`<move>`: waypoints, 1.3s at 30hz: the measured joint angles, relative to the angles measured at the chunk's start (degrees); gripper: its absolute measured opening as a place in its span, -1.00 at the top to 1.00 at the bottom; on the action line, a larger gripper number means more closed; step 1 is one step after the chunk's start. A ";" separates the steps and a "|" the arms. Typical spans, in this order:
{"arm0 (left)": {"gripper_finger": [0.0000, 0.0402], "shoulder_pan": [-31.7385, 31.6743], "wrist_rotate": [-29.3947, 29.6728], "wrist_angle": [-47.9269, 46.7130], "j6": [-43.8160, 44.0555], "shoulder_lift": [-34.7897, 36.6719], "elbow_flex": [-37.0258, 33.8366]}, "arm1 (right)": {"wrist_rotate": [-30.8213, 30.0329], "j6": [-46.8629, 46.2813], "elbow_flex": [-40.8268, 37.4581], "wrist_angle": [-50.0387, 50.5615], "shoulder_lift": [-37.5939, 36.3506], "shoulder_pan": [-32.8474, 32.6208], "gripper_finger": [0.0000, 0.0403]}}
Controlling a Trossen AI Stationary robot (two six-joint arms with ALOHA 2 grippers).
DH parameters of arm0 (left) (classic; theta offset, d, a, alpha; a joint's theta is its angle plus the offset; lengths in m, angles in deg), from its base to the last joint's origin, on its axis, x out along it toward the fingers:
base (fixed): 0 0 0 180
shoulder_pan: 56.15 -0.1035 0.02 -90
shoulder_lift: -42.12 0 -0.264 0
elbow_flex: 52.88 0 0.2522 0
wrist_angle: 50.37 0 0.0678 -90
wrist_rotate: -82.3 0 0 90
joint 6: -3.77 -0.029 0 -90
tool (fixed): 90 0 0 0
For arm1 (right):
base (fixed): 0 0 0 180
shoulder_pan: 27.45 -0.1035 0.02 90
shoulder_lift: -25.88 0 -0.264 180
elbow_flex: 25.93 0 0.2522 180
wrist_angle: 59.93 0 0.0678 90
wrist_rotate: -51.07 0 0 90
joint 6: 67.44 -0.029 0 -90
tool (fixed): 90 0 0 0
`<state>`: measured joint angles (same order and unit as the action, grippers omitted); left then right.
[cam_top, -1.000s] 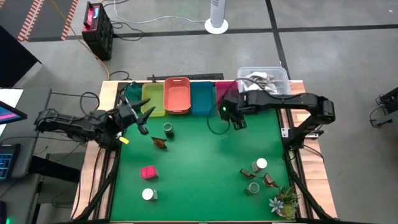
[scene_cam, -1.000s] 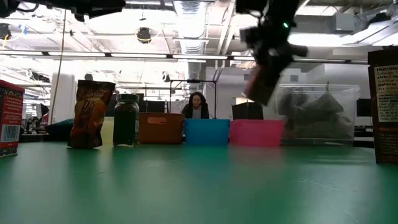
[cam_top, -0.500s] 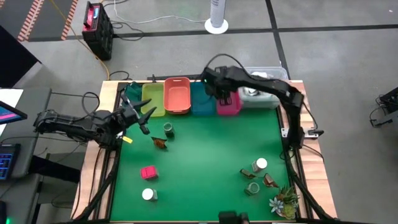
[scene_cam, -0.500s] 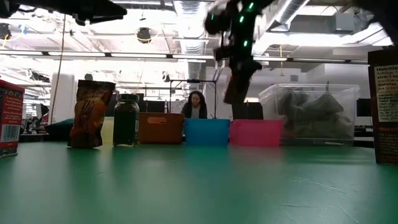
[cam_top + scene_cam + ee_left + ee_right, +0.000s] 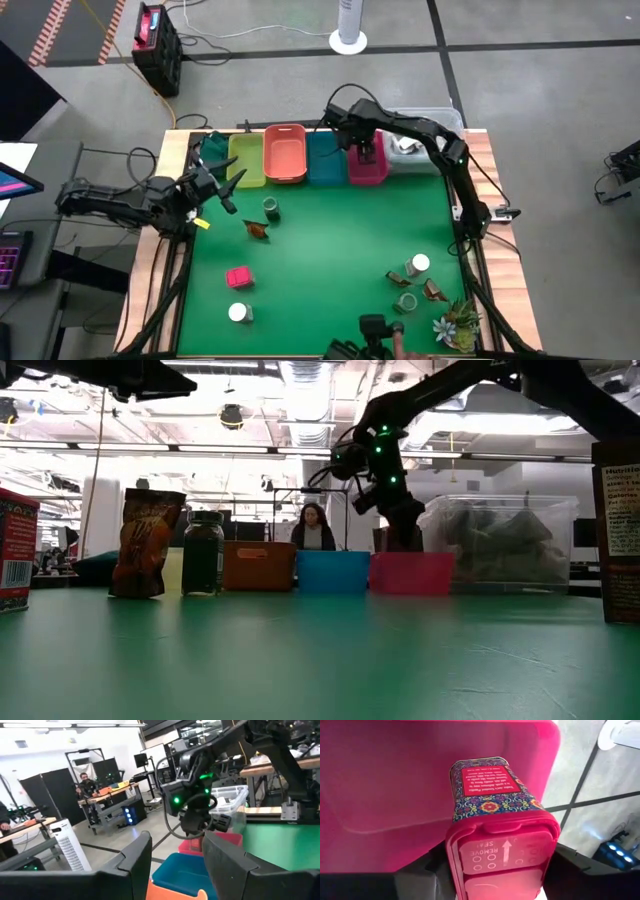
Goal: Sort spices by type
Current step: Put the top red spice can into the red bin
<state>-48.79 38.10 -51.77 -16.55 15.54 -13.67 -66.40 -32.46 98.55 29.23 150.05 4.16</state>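
Right arm: reaches from the table's right edge across the clear tub to the bin row, wrist bent down over the pink bin.
Right gripper: closed on a pink tin — cap end towards the wrist camera, patterned body pointing into the pink bin, fingers pressed to both its sides.
Left arm: stretched in high from the table's left edge, pointing at the bins.
Left gripper: fingers spread apart, holding nothing, near the yellow bin.
Loose spices: pink block and white-capped jar front left; green jar and brown sachet near the left gripper; a cluster by the plant — white-capped jar, green jar, sachet.
Hard to make out: in the high view the tin is hidden under the right wrist; whether it touches the bin floor cannot be told.
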 joint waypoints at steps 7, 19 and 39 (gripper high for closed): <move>0.18 0.04 0.20 -1.54 0.70 1.50 0.00 | 0.79 -0.70 0.02 -0.46 -0.09 -0.92 -0.30; 0.18 0.05 0.13 -1.47 1.47 1.52 0.00 | 5.72 -2.63 -0.42 -0.82 -0.11 -0.24 -0.31; 0.18 0.04 0.07 -1.58 1.69 1.52 0.00 | 9.75 -5.60 -0.42 0.82 -0.13 0.88 -0.34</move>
<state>-48.75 38.17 -53.35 -14.86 17.06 -13.67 -56.65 -38.06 98.13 30.05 149.91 5.04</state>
